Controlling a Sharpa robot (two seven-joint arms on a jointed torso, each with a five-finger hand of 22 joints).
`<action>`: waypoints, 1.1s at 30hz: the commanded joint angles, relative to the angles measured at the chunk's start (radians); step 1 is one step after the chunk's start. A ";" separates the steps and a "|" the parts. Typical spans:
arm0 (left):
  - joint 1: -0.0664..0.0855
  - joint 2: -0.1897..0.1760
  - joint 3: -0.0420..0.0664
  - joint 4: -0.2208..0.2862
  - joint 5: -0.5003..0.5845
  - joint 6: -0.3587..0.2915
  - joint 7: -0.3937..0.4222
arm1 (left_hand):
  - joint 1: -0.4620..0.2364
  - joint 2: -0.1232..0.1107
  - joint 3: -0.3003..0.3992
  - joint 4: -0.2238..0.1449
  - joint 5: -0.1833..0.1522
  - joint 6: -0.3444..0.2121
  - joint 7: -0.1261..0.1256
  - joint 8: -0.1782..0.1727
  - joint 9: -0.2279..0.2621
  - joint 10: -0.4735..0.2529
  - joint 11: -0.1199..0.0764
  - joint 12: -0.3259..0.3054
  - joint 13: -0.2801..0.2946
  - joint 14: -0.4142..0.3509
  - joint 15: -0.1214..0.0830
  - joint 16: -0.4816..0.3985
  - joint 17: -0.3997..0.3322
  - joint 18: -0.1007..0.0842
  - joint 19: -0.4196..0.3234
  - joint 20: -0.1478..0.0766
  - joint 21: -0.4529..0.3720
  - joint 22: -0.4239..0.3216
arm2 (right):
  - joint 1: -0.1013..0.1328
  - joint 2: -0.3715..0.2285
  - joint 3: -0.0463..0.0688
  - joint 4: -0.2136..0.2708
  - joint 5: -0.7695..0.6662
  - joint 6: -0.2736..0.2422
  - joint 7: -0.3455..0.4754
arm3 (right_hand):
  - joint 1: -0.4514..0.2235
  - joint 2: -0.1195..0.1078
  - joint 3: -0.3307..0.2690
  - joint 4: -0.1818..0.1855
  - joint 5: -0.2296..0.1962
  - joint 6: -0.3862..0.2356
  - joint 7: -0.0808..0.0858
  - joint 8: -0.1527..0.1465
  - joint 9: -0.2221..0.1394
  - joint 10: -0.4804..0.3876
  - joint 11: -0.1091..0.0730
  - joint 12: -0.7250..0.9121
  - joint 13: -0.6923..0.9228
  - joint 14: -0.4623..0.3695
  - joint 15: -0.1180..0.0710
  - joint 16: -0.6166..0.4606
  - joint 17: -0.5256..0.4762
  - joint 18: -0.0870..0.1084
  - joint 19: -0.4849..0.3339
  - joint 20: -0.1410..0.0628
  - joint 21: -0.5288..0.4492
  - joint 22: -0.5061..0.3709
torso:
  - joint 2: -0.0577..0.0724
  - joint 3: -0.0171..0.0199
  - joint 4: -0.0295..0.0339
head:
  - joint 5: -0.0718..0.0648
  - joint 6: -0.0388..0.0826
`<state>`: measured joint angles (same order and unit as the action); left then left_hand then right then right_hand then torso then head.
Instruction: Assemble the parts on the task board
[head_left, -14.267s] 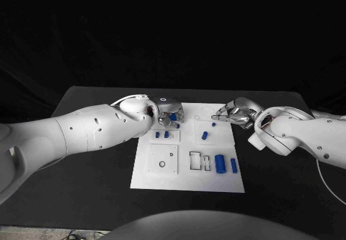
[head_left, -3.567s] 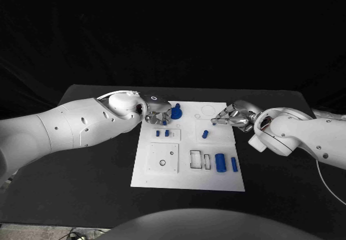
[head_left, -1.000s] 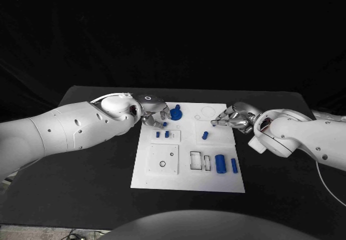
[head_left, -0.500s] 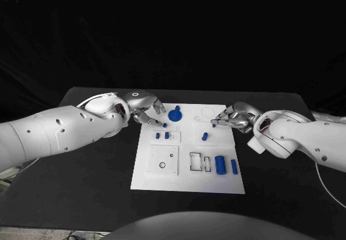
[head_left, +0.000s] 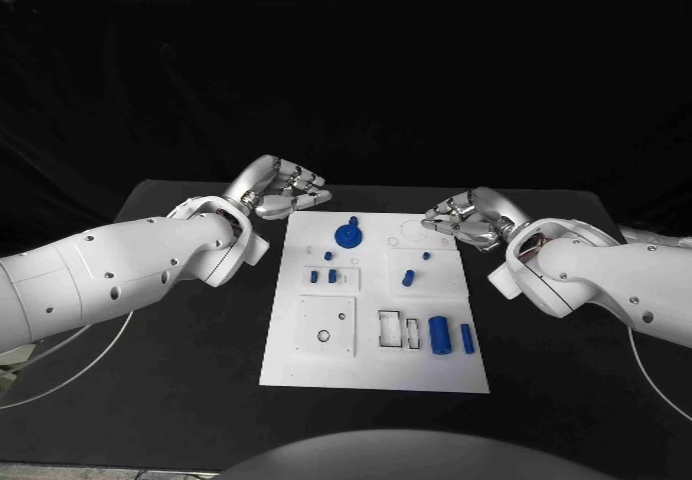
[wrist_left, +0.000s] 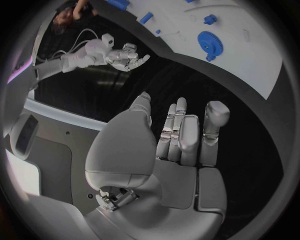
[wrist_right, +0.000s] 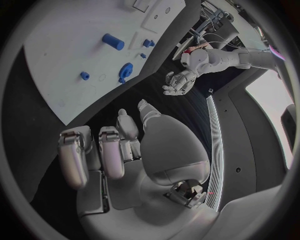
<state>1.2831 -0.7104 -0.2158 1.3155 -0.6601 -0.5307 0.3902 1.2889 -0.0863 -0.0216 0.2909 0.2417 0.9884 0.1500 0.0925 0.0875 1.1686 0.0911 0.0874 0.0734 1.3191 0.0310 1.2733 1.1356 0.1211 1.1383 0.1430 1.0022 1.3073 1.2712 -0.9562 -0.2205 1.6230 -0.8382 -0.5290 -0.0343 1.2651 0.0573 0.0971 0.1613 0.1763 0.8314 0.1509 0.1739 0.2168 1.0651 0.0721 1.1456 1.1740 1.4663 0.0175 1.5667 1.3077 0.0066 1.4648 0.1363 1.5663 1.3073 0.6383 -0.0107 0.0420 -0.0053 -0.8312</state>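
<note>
Nearest the robot on the task board (head_left: 372, 372), a fat blue cylinder (head_left: 438, 334) lies beside a thinner blue bar (head_left: 467, 337), both with long axes running near to far. Farther up the board, a blue gear (head_left: 348, 236) lies flat. Left hand (head_left: 283, 189) off the board's far left corner, fingers apart, empty. Right hand (head_left: 464, 216) at the far right corner, open, holding nothing.

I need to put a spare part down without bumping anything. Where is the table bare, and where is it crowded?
Bare black table lies beside the task board's left and right edges and along its near edge. The board's own near strip is bare too. Crowded: the far end, where the blue gear sits between the left robot hand and right robot hand, and the board's middle with its small blue parts.
</note>
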 joint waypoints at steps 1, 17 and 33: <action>-0.008 0.001 0.000 0.017 0.381 -0.036 0.106 | -0.003 0.017 -0.029 0.001 0.005 -0.003 0.005 -0.008 -0.001 -0.009 0.007 -0.009 0.000 -0.054 0.003 -0.094 -0.100 0.022 -0.070 0.002 -0.134 -0.010 | 0.011 0.002 0.000 -0.009 -0.079 0.022 0.043 | 0.027 -0.011 0.019 0.018 0.001 0.005 -0.013 -0.009 -0.003 -0.212 -0.010 -0.378 -0.274 0.104 -0.005 0.004 0.263 -0.007 0.106 -0.016 0.004 0.263 | 0.000 -0.0012 0.0022 | -0.007 0.008; -0.036 -0.004 0.000 0.050 0.505 -0.018 0.143 | 0.005 0.044 -0.067 0.002 0.007 -0.031 0.015 -0.014 -0.002 -0.044 0.017 -0.001 -0.002 -0.150 0.013 -0.266 -0.270 0.054 -0.178 0.012 -0.388 -0.122 | 0.018 0.010 0.000 -0.056 -0.638 0.190 -0.123 | 0.130 -0.056 0.065 0.002 -0.100 0.078 -0.063 -0.066 -0.020 -0.115 0.063 -0.922 -0.914 0.104 0.061 0.004 0.263 -0.007 0.106 0.050 0.004 0.263 | 0.001 0.0003 -0.0018 | -0.067 0.025; -0.038 -0.019 0.000 0.054 0.509 -0.025 0.134 | 0.008 0.051 -0.070 0.001 0.007 -0.034 0.015 -0.013 -0.001 -0.049 0.017 0.002 -0.002 -0.124 0.012 -0.241 -0.241 0.048 -0.148 0.012 -0.359 -0.111 | -0.003 0.044 0.000 -0.071 -0.757 0.299 -0.179 | 0.132 -0.065 0.068 0.006 -0.106 0.115 -0.041 -0.104 -0.056 -0.002 0.050 -0.985 -1.044 0.104 0.047 0.004 0.263 -0.007 0.106 0.038 0.004 0.263 | 0.001 0.0014 -0.0005 | -0.069 0.020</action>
<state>1.2454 -0.7299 -0.2165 1.3657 -0.1625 -0.5511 0.5106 1.2944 -0.0447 -0.0880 0.2920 0.2417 0.9589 0.1641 0.0805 0.0863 1.1272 0.1071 0.0853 0.0731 1.1865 0.0444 1.0259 0.8937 0.1636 0.9853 0.1557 0.6390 1.1946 1.2694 -0.9144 -0.2203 1.5541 -1.5292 -0.2851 -0.1817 1.3914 -0.0017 0.1643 0.1652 0.0750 0.9511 0.1119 0.0728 0.1619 1.0569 0.1193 0.1638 0.1331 1.4667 0.0716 1.5667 1.3074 0.0068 1.4661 0.1830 1.5663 1.3079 0.6393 -0.0089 0.0416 -0.0751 -0.8089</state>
